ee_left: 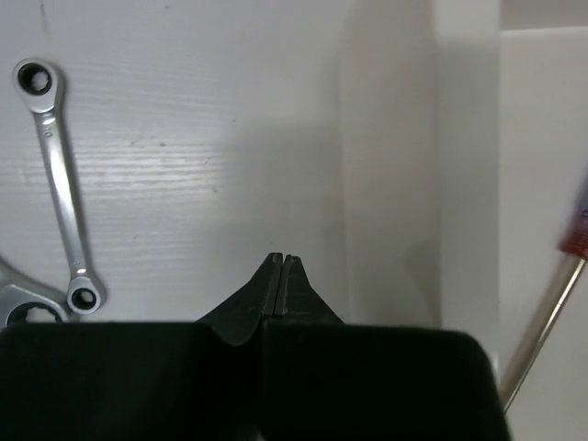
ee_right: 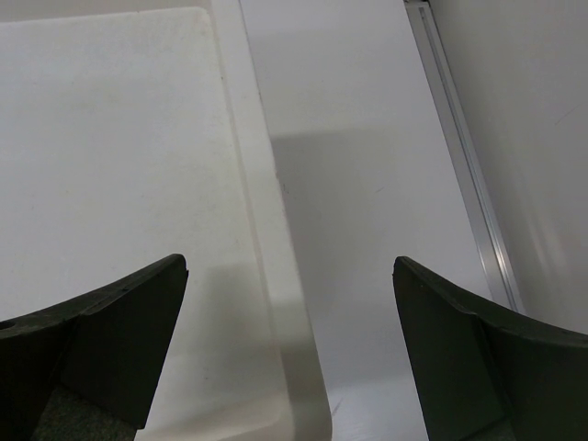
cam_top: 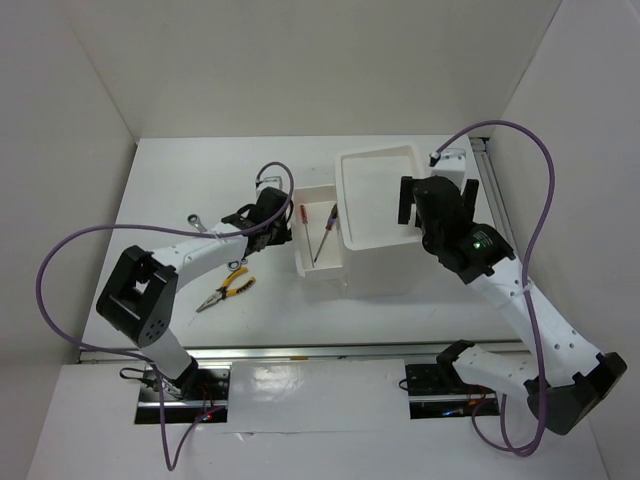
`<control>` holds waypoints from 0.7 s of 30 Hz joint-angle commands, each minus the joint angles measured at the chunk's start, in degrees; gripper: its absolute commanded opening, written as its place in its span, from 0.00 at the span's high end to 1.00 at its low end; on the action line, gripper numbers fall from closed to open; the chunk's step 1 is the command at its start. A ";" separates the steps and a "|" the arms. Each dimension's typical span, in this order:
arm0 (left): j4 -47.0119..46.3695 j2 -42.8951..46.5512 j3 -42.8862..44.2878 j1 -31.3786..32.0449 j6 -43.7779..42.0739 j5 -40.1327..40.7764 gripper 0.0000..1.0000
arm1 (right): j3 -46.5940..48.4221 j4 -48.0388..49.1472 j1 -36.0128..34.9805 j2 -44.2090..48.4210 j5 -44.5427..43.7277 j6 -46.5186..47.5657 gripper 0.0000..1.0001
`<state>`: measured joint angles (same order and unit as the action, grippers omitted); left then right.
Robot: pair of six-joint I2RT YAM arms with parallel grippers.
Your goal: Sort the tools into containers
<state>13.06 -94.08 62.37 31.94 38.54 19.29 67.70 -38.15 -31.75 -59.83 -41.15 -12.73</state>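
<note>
Clearly, left pincer [ee_left: 282, 261] is pressed shut, empty; right pincer [ee_right: 290, 268] gapes wide.

You're looking at a white surface [cam_top: 200, 180] with a faint wood-grain texture (it shows best in the left wrist view). Plain white walls box it in: a back wall [cam_top: 320, 60], a left wall [cam_top: 50, 150] and a right wall [cam_top: 590, 120]. An aluminium rail [ee_right: 467, 165] runs along the surface's right edge, just beside the right wall. At the near edge you'll see a silver metal strip [cam_top: 320, 351], with a glossy white panel [cam_top: 320, 395] below it.
</note>
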 commanded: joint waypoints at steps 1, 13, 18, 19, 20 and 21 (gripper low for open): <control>-9.46 2.41 -0.66 0.66 -4.27 -5.13 1.00 | -0.64 1.15 -0.51 -0.28 0.27 1.04 0.00; -9.37 -2.33 6.19 3.56 -4.79 -9.01 1.00 | 0.41 1.06 -0.51 -5.73 2.64 2.10 0.00; -8.76 -4.35 9.25 5.23 -3.75 -8.22 1.00 | 0.41 1.06 -0.51 -5.73 4.76 0.87 0.00; -8.06 -5.22 9.78 5.76 -3.74 -7.69 1.00 | 0.41 1.06 -0.51 -5.73 4.76 0.87 0.00; -7.53 -5.84 9.79 5.76 -3.74 -7.17 1.00 | 0.41 0.28 -0.51 -5.73 5.28 0.08 0.00; -7.52 -5.85 9.79 5.76 -3.13 -7.16 0.99 | 0.41 0.27 -0.51 -5.73 5.29 -0.97 0.00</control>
<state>6.94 -98.83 70.06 37.04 33.54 12.73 67.22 -36.42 -31.75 -65.12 -37.67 -11.92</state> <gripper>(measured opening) 0.018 1.001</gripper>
